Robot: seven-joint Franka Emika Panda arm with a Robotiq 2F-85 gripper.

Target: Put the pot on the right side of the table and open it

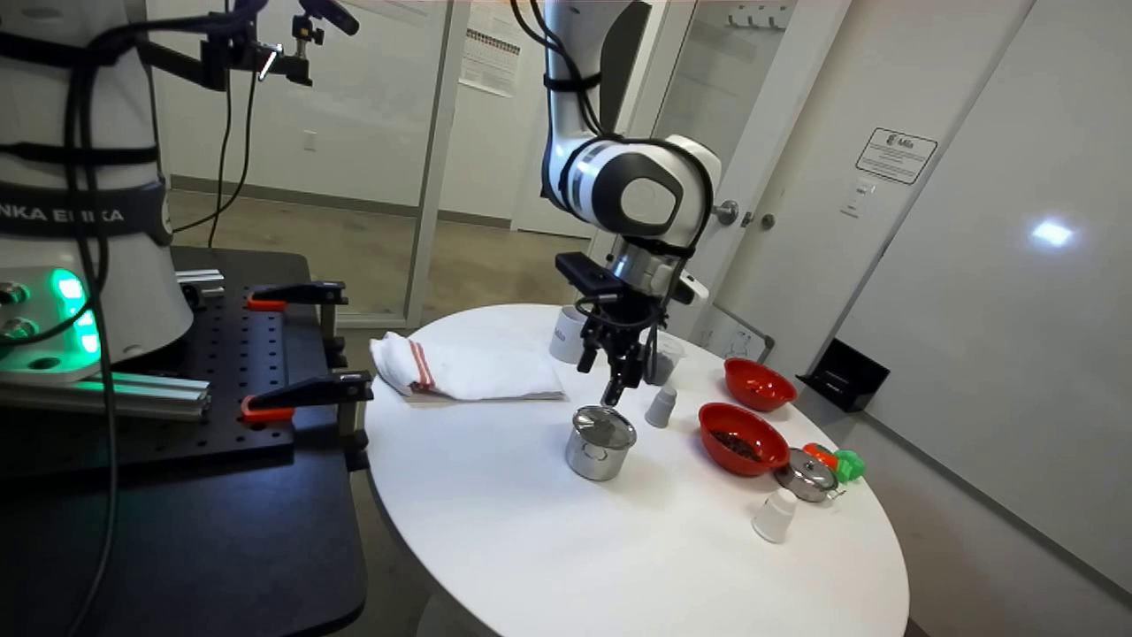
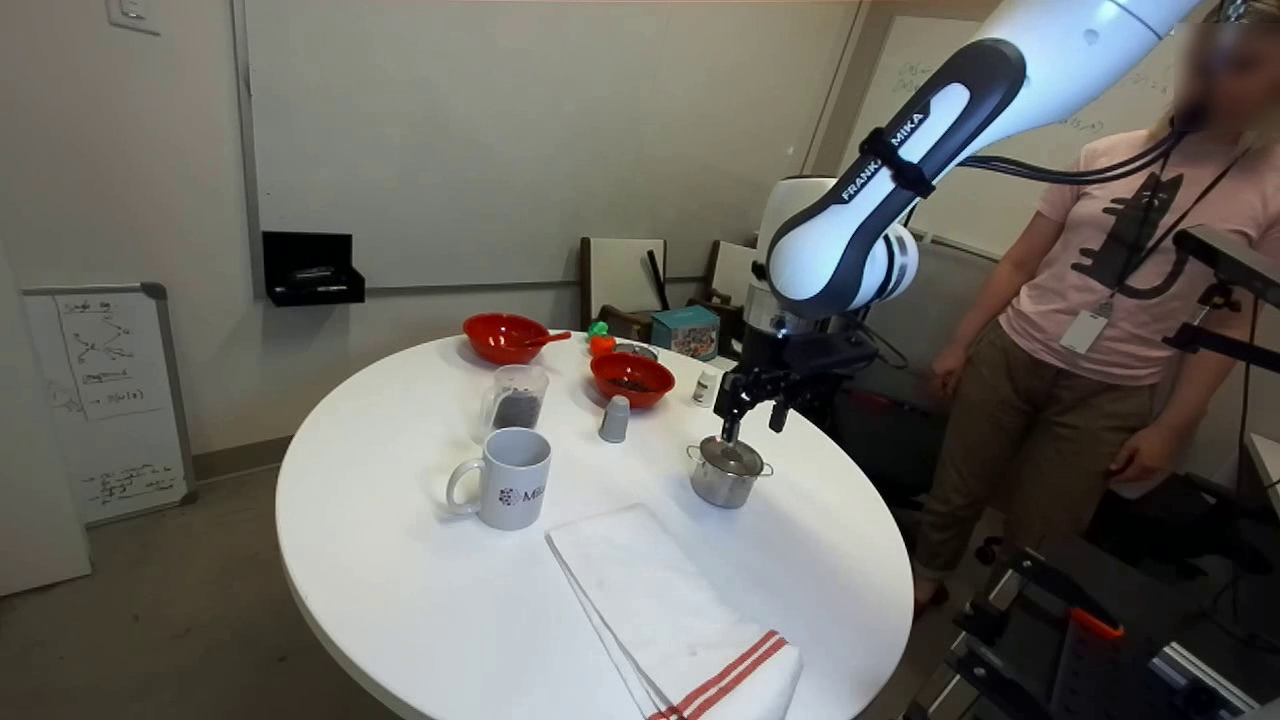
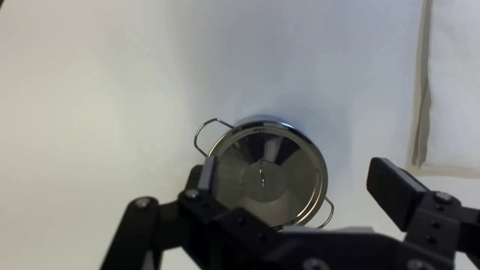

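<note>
Closed pot (image 1: 596, 453) on the table (image 1: 539, 548), near the towel (image 2: 660, 590).
Shiny steel cylinder, two thin wire handles (image 3: 196, 137), the lid (image 3: 275, 183) topped by a small loop (image 3: 262, 176); the gripper (image 3: 295, 167) hangs over it, spread wide.

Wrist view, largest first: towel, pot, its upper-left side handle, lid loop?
Largest: the towel and the pot, unranked, since the picture's edge cuts off the towel.
Next: the upper-left side handle.
Smallest: the lid loop.
</note>
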